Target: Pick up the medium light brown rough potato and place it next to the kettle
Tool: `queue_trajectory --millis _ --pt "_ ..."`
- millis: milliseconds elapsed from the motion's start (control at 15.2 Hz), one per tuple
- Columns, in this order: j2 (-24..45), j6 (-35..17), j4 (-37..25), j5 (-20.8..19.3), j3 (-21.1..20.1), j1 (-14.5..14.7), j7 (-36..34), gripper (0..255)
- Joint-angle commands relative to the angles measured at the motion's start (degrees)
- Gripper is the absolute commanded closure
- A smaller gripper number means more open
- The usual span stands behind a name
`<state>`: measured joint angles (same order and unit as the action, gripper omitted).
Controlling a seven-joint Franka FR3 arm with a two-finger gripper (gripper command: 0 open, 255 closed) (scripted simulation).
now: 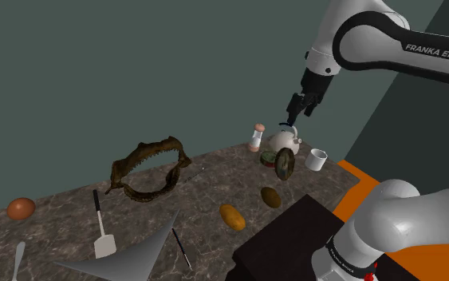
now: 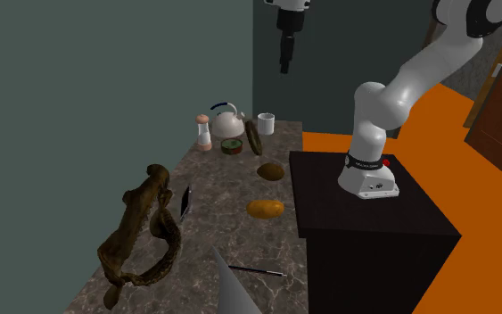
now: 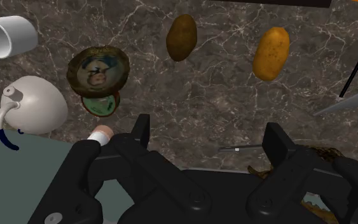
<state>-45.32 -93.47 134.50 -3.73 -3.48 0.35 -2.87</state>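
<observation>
Hovering gripper, shoulder view: the black gripper (image 1: 293, 109) hangs in the air above the counter, to the side of the kettle (image 1: 283, 142), and carries nothing.
Pale potato, shoulder view: the pale potato (image 1: 231, 216) is orange-brown and the lighter of two, so I take it as the task's one. It lies on the marbled counter (image 1: 206, 187), well apart from the kettle, toward the stand (image 1: 286, 235).
Dark potato, shoulder view: the dark potato (image 1: 271, 196) lies between the pale potato and the kettle.
Gripper, second exterior view: the gripper (image 2: 285, 64) points down, high over the counter.
Potatoes, second exterior view: the pale potato (image 2: 266, 208) is farther from the kettle than the dark potato (image 2: 271, 170). Neither touches it.
Kettle's neighbours, second exterior view: a cup (image 2: 266, 123), a shaker (image 2: 203, 132), a green tin (image 2: 232, 146) and a round plate (image 2: 254, 138) crowd just beside the kettle.
Fingers, wrist view: the fingers (image 3: 143, 133) stand wide apart with a thin utensil on the counter between them.
Pale potato, wrist view: the pale potato (image 3: 271, 53) lies beyond the dark potato (image 3: 181, 37) from the kettle (image 3: 36, 105).
Progress: nothing is done and the potato is untouched.
Left to do: move away from the kettle, descend, grasp, lift, carry back, and set down on bare counter beside the kettle. That room looks scarce.
</observation>
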Motion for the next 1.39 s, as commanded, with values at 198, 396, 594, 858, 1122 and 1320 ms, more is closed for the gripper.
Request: queue_trajectory --millis 198,396,594,858,1122,1320 --pt "2.6 -3.5 2.7 0.3 -3.4 0.3 -3.9 0" --pt "6.0 -7.0 4.7 0.4 -6.8 0.4 -7.9 0" --pt "10.2 -10.5 6.0 0.2 -10.2 0.5 -12.1 0" --pt "17.0 -15.1 6.8 -0.8 -14.7 0.1 -18.1 0" --pt "25.3 -19.2 6.3 -3.1 -19.0 -0.6 -24.7 0" --pt "32.3 -21.8 5.1 -6.0 -21.8 -1.3 -30.3 0"
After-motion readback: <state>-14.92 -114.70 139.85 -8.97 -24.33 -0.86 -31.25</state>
